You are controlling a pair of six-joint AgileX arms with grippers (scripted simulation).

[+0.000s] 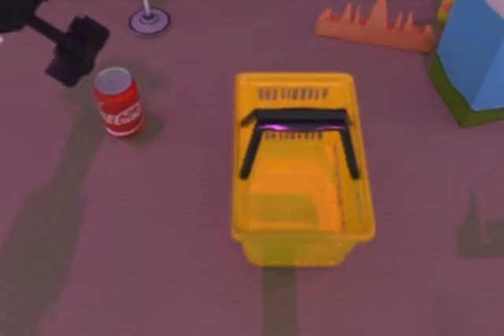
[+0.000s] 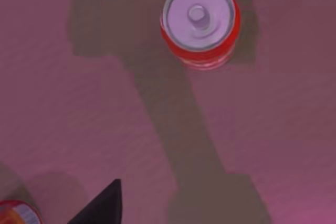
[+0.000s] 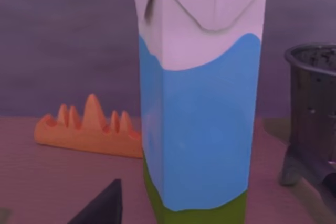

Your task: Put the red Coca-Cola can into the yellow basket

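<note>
The red Coca-Cola can (image 1: 119,105) stands upright on the table's left side, silver top up. My left gripper (image 1: 75,53) hovers just behind and to the left of it, apart from it and open. The left wrist view looks straight down on the can (image 2: 199,22), with one dark fingertip (image 2: 105,205) at the frame's edge and nothing between the fingers. The yellow basket (image 1: 244,194) sits mid-table, its black handle (image 1: 299,120) upright over the opening. My right arm is outside the top view. One of its fingertips (image 3: 107,205) shows in the right wrist view, holding nothing.
A wine glass (image 1: 148,17) stands at the back left. An orange spiked rack (image 1: 378,25) lies at the back right. A tall blue-and-white carton (image 1: 476,45) stands at the right edge, with a dark metal pot (image 3: 312,114) beside it. A red-and-white object (image 2: 16,213) shows by the left gripper.
</note>
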